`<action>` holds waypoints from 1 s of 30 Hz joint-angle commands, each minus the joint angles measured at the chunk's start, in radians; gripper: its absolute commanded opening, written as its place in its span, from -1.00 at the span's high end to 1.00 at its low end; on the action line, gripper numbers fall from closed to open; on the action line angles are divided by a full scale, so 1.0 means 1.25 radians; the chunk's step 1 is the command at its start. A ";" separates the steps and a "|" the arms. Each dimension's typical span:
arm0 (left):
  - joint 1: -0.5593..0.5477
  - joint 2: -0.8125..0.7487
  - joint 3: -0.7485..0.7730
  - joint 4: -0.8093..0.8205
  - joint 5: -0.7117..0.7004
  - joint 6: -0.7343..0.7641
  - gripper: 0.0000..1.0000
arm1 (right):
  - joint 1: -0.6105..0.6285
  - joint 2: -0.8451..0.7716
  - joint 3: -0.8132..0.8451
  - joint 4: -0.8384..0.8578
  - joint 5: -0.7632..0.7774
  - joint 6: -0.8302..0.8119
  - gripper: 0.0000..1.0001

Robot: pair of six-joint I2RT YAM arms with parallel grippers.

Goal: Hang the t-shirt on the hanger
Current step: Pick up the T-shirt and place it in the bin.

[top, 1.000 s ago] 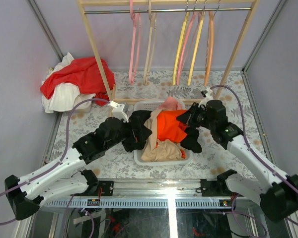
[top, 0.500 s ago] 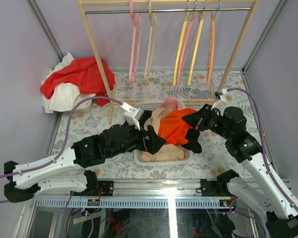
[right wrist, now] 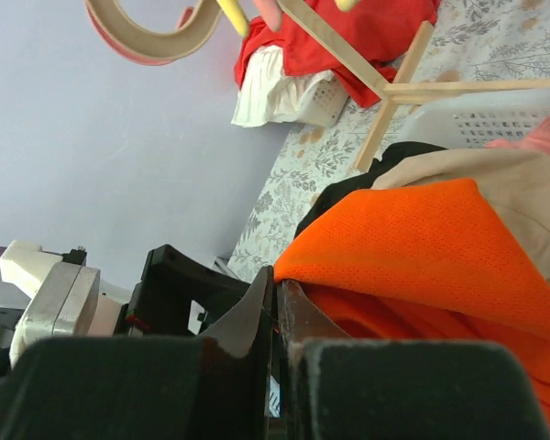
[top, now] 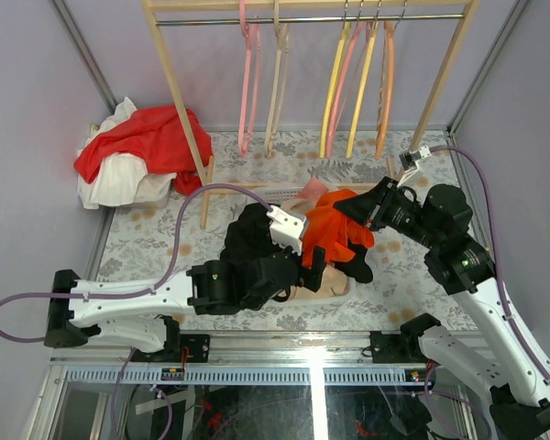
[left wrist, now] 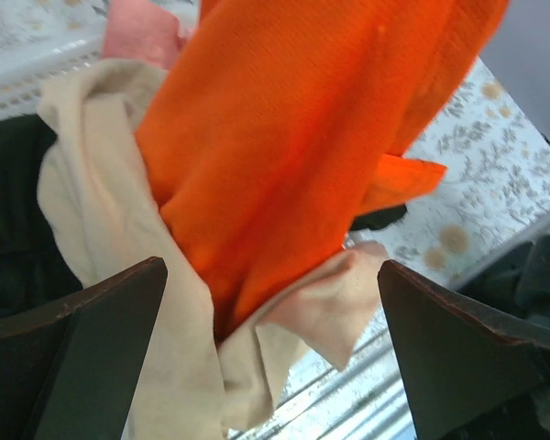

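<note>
The orange t-shirt [top: 325,229] hangs bunched over the white basket [top: 273,192]. My right gripper [top: 346,209] is shut on the t-shirt's upper edge and holds it up; in the right wrist view the fingers [right wrist: 277,280] pinch the orange fabric [right wrist: 422,247]. My left gripper [top: 317,264] is open just below the t-shirt. In the left wrist view its jaws [left wrist: 270,266] stand wide apart around the hanging orange cloth [left wrist: 293,137] and a tan garment [left wrist: 101,229], touching neither. The pale orange hanger [top: 386,82] hangs on the rack at the right.
A wooden rack [top: 188,110] across the back holds pink, cream and yellow hangers [top: 335,82]. A red cloth [top: 147,133] lies on a white heap at the back left. A black garment [top: 247,229] and the tan garment [top: 325,282] lie in the basket.
My right gripper has lifted the orange t-shirt up. My left arm has swung right and forward, under the hanging shirt.
</note>
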 commanded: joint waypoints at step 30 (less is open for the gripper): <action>0.004 -0.058 0.109 0.391 -0.079 0.333 0.60 | 0.004 0.094 0.367 -0.088 -0.015 -0.093 1.00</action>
